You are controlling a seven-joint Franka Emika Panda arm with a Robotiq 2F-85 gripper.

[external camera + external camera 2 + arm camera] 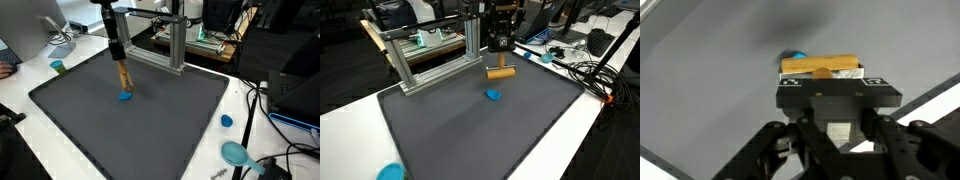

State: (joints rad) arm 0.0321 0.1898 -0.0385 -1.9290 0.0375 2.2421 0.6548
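My gripper [119,64] is shut on a light wooden roller [122,77] and holds it just above the dark grey mat [90,120]. A small blue object [125,96] lies on the mat right under the roller's lower end. In the other exterior view the gripper [501,37] holds the roller [500,73] level, a little beyond the blue object [494,95]. In the wrist view the roller [820,66] sits across the jaws [828,78], with the blue object [792,55] peeking out behind it.
An aluminium frame [172,45] [430,55] stands at the mat's far edge. A small blue cap [226,121], a teal round object [236,153] and a small teal cylinder [58,68] sit on the white table. Cables [590,72] lie beside the mat.
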